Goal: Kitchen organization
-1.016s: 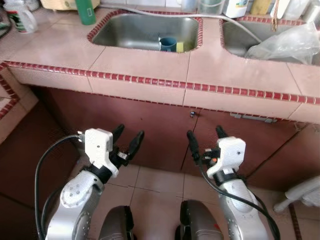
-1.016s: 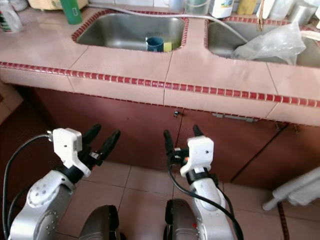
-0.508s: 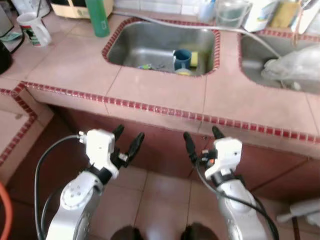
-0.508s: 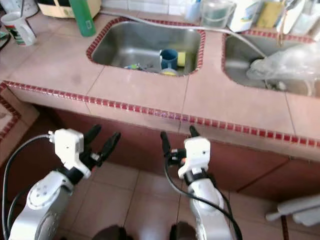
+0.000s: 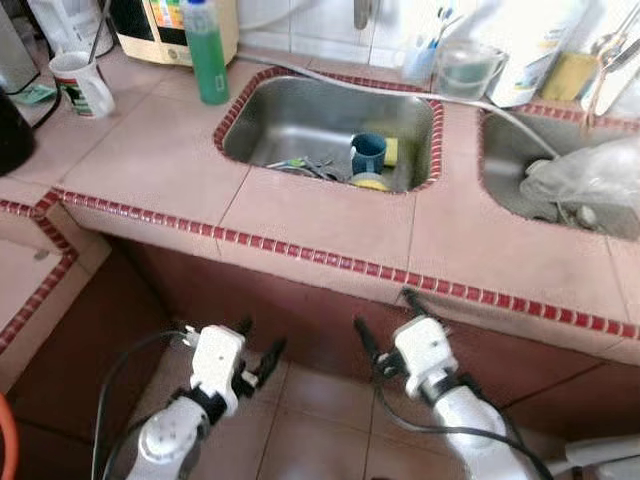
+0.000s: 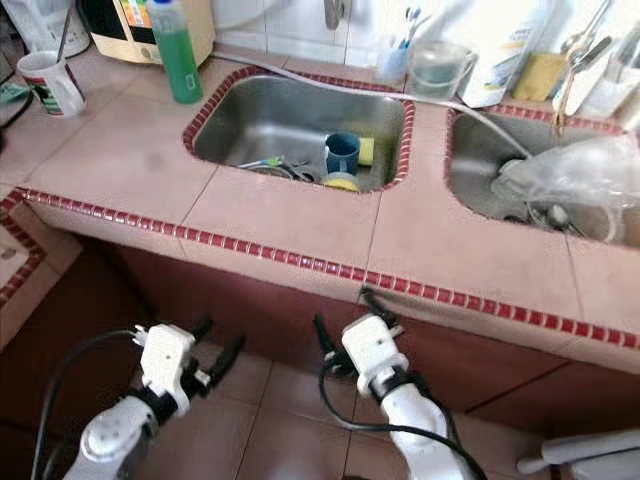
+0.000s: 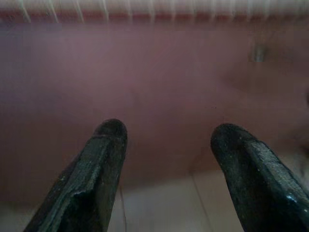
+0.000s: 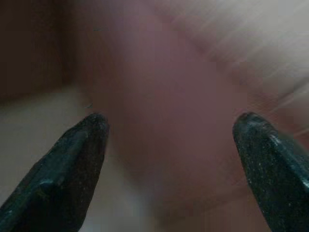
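Observation:
A steel sink is set in the pink tiled counter. A blue cup, a yellow sponge and some utensils lie in it. A green soap bottle and a white mug stand on the counter to its left. My left gripper is open and empty, below the counter's front edge. My right gripper is open too, its upper finger close to the red-tiled edge. In the wrist views both pairs of fingers stand apart before the brown cabinet front.
A second sink on the right holds a clear plastic bag. Along the back wall stand a toothbrush holder, a clear jug and a white container. Brown cabinet doors are under the counter, with tiled floor below.
The whole picture has shifted: the counter now sits lower and more of its back shows, so the camera moved. Both arms appear lower in view and remain open.

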You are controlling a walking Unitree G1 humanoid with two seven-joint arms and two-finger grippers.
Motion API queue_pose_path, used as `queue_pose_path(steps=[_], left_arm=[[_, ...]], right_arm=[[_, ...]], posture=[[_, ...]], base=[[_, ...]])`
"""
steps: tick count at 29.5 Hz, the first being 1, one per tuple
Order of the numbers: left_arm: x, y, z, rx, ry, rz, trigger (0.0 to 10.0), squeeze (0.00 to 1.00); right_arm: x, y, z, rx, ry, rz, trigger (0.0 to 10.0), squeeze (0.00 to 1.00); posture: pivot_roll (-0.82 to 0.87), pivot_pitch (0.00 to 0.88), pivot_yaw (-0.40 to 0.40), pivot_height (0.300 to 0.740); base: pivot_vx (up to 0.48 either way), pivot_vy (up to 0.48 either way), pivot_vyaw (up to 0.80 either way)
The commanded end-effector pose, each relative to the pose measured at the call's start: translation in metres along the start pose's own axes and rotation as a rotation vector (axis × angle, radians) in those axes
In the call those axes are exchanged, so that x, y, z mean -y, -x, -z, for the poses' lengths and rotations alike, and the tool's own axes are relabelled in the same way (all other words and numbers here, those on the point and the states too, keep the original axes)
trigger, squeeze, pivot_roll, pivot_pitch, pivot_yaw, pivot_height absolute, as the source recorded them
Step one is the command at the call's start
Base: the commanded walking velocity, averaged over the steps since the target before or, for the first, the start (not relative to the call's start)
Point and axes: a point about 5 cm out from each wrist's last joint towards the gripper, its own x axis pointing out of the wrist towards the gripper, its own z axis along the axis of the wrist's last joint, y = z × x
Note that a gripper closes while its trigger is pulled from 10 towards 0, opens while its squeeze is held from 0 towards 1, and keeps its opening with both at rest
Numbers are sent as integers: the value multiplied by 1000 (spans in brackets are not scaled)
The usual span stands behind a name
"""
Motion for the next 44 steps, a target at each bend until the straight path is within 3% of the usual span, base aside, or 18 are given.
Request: queue_pose_path(steps=[1, 4, 12, 13, 15, 17, 18, 23, 24, 28, 31, 35, 44], left_arm=[[3, 1, 16, -62, -31, 9, 10000, 0], [8, 0, 32, -151, -102, 45, 10000, 0], [22, 1, 60, -301, -78, 58, 10000, 0], [23, 4, 70, -365, -33, 24, 10000, 0], [24, 5, 73, -385, -21, 15, 10000, 0], [26, 8, 79, -429, -6, 6, 10000, 0], [28, 15, 88, -501, 12, -21, 10000, 0], [27, 24, 100, -596, 73, -101, 10000, 0], [29, 22, 100, -598, 81, -103, 10000, 0], [34, 15, 96, -577, 76, -90, 10000, 0], [36, 12, 94, -571, 81, -94, 10000, 0], [38, 11, 95, -579, 94, -106, 10000, 0], [47, 10, 98, -613, 104, -91, 10000, 0]], right_arm=[[-7, 1, 10, -40, 68, -68, 10000, 0], [-9, -4, 16, -67, 62, -88, 10000, 0], [-15, -8, 36, -198, 29, -125, 10000, 0], [-17, -5, 45, -265, 15, -121, 10000, 0], [-17, -4, 49, -290, 4, -116, 10000, 0], [-19, 0, 56, -339, -31, -106, 10000, 0], [-19, 8, 66, -401, -128, -71, 10000, 0], [-19, 32, 92, -559, -275, 40, 10000, 0], [-18, 41, 100, -610, -318, 84, 10000, 0], [-24, 56, 112, -687, -346, 101, 10000, 0], [-25, 61, 115, -716, -352, 119, 10000, 0], [-25, 62, 116, -727, -395, 161, 10000, 0], [-25, 47, 107, -693, -426, 189, 10000, 0]], posture=[[-50, 131, -15, 740], [-47, 126, -18, 740], [-51, 125, -12, 740], [-57, 125, -9, 740], [-59, 124, -5, 740], [-58, 125, -7, 740], [-59, 122, -9, 740], [-65, 113, -7, 740], [-64, 105, -3, 740], [-59, 86, -3, 740], [-58, 74, -9, 740], [-73, 54, -16, 740], [-126, 0, 3, 740]], base=[[0, 0, 0], [0, 0, 0], [0, 0, 0], [0, 0, 0], [0, 0, 0], [0, 0, 0], [0, 0, 0], [0, 0, 0], [0, 0, 0], [0, 0, 0], [0, 0, 0], [0, 0, 0], [0, 0, 0]])
